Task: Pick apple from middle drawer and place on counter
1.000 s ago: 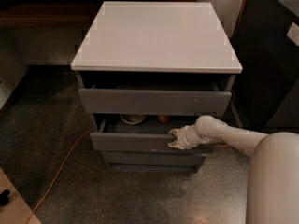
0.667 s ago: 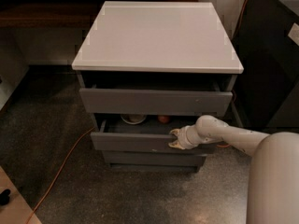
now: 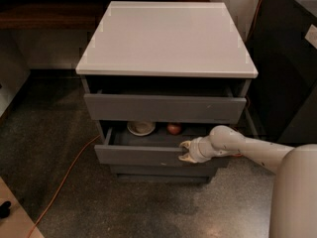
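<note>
The middle drawer [image 3: 138, 155] stands partly pulled out under the pale counter [image 3: 166, 38]. Inside it, toward the back, a small red apple [image 3: 174, 128] lies just right of a cream bowl [image 3: 141, 127]. My gripper [image 3: 185, 151] comes in from the right on a white arm and sits at the top edge of the drawer's front, right of centre. It is shut on that front panel, one finger above the edge and one in front. The apple lies a short way behind the gripper, untouched.
The top drawer [image 3: 163, 108] is slightly open above and overhangs the middle drawer's rear. The bottom drawer [image 3: 163, 171] is closed. An orange cable [image 3: 69, 167] runs across the speckled floor at left. A dark cabinet [image 3: 287, 58] stands close on the right. A brown wooden shelf [image 3: 49, 14] is behind.
The middle drawer has slid a little farther out toward the camera, with my gripper moving along on its front edge. The apple and bowl show slightly more.
</note>
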Robot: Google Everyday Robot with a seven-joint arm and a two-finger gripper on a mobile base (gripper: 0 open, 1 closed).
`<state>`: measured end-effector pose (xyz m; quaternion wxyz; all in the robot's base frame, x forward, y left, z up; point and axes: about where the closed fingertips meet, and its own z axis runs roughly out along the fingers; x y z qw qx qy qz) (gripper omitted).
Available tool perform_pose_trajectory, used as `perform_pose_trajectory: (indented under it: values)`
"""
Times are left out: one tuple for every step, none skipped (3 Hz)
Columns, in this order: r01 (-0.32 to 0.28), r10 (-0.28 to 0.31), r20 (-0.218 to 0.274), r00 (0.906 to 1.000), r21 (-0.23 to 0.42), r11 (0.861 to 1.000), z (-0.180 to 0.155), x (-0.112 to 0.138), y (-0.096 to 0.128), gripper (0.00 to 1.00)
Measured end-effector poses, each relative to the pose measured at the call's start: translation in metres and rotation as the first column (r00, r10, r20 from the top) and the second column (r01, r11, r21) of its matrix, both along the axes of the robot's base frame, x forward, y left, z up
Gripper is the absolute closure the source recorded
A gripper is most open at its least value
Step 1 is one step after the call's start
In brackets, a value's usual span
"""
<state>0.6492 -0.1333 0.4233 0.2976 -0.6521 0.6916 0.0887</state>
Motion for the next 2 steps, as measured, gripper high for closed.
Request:
perform_pose_trajectory:
  values:
    - [0.000,0.000,0.000,1.0000,0.000,1.000,0.000,0.000,0.000,0.82]
    - [-0.014,0.015,-0.030,0.9994,0.031,0.999,-0.005,-0.024,0.006,0.59]
